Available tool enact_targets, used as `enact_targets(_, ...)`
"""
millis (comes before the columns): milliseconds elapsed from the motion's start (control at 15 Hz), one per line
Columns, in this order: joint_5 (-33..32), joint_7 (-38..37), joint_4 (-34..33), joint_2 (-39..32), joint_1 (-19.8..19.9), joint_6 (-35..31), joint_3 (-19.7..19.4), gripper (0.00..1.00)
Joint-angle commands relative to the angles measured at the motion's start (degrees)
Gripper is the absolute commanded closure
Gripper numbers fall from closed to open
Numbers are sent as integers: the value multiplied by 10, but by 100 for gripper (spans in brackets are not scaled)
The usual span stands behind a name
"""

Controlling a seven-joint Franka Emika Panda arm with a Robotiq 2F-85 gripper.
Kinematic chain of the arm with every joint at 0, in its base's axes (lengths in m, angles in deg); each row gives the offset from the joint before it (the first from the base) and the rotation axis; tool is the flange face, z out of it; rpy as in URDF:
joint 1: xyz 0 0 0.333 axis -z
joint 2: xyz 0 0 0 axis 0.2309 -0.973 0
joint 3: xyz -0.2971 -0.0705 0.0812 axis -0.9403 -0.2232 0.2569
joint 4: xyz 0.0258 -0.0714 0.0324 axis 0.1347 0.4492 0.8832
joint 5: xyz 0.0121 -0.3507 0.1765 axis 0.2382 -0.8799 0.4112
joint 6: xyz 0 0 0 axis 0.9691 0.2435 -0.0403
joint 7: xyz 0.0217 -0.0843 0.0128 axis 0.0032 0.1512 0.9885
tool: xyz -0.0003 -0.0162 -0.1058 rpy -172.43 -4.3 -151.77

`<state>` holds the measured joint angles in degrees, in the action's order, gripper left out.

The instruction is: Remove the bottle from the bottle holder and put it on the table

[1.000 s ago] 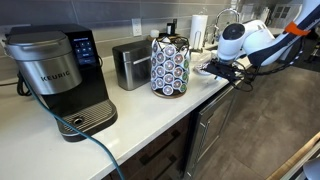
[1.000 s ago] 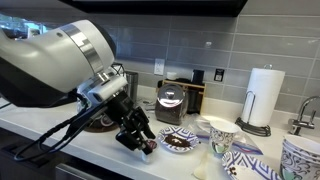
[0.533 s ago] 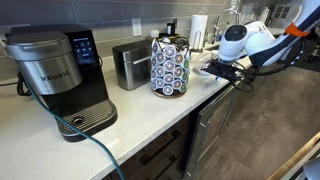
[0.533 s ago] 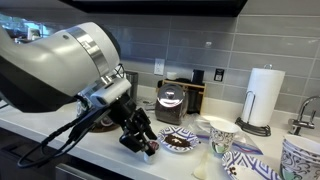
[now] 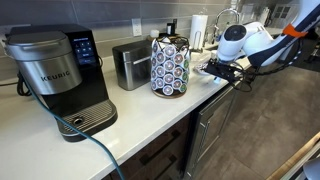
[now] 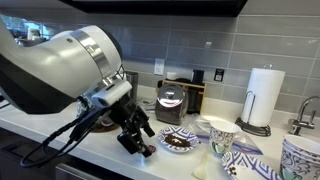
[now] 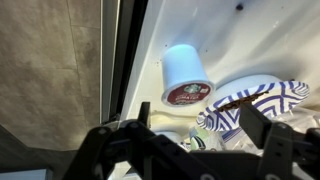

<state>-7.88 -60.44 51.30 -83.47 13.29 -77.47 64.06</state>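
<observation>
The bottle [image 7: 185,78] is a small white coffee pod with a red label. It stands upright on the white table [image 7: 170,30], close to the table's edge. My gripper [image 7: 200,120] hangs just above it, open, with the fingers [image 7: 144,113] spread wide and nothing between them. The pod lies apart from both fingers. In both exterior views the gripper [image 5: 213,68] [image 6: 140,143] sits low over the table, beside the bottle holder [image 5: 170,68], a round rack filled with several pods.
A patterned plate [image 7: 255,95] [image 6: 180,142] with brown residue lies right beside the pod. Patterned cups [image 6: 222,135], a paper towel roll [image 6: 264,98] and a grinder [image 6: 170,103] stand nearby. A Keurig machine [image 5: 55,75] and a steel box [image 5: 130,65] stand beyond the holder.
The jaws have opened wider and let go of the pod, which now rests on the table. The arm has hardly moved.
</observation>
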Motion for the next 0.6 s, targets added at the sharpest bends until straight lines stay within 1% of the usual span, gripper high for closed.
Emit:
enact_targets(0, -6, -3, -4, -2, 4, -20, -2, 0)
enact_targets(200, 33, 39, 4, 8, 11, -33, -4, 0)
enact_targets(333, 61, 87, 12, 18, 16, -41, -5, 0)
enact_targets(467, 106, 155, 19, 27, 24, -53, -6, 0)
enact_targets(533, 142, 202, 25, 34, 29, -51, -3, 0)
